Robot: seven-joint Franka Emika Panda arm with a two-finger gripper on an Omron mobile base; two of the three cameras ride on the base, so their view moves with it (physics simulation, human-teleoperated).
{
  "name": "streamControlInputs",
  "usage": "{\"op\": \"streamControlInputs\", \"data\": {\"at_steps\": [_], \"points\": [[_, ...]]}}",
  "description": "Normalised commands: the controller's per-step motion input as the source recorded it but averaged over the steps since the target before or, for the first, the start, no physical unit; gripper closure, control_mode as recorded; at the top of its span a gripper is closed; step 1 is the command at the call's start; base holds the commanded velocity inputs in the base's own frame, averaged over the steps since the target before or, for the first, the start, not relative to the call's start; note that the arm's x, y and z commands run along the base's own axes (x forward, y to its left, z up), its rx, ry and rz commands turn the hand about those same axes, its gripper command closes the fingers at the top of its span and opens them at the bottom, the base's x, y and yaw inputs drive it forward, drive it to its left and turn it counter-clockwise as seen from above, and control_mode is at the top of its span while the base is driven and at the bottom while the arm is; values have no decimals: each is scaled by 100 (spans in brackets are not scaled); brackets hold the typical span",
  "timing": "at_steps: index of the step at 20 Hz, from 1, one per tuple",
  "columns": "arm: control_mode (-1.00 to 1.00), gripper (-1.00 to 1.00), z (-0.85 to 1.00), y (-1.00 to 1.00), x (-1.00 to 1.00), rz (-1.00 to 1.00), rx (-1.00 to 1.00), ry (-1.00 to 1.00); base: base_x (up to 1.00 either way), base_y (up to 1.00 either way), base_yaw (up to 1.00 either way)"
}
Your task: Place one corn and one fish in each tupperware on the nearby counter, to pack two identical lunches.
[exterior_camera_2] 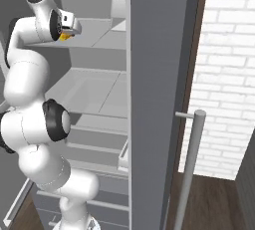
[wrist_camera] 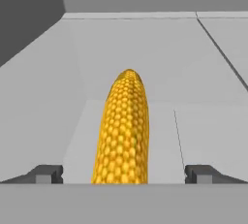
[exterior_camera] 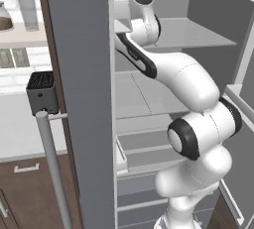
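A yellow-orange corn (wrist_camera: 123, 131) lies lengthwise on a pale grey fridge shelf (wrist_camera: 193, 72), pointing away from the hand. My gripper (wrist_camera: 125, 175) is open, with one dark fingertip (wrist_camera: 48, 174) on each side of the cob's near end and a gap between each tip and the cob. In the right base view the hand (exterior_camera_2: 64, 24) reaches onto the upper shelf, and a bit of the corn (exterior_camera_2: 64, 37) shows just under it. The counter (exterior_camera: 20, 129) lies to the left, outside the fridge. The fish and the tupperware are out of view.
The open grey fridge door (exterior_camera: 82, 99) with its long bar handle (exterior_camera: 52, 168) stands between the arm and the counter. A dark boxy appliance (exterior_camera: 42, 91) sits on the counter. More fridge shelves (exterior_camera_2: 94, 92) lie below the hand. A brick wall (exterior_camera_2: 226, 64) is at the right.
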Motion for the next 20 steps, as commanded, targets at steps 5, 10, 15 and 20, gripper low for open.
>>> {"op": "streamControlInputs", "data": {"at_steps": [5, 10, 15, 20], "points": [[-100, 100, -47, 4, 24, 0, -2, 0, 0, 0, 0], [-100, 100, -27, 0, 15, 0, 0, -2, 0, 0, 0], [-100, 100, -5, -4, -7, 0, 0, -6, 0, 0, 0], [-100, 100, -17, -82, -100, 1, 11, -31, 0, 0, 0]]}}
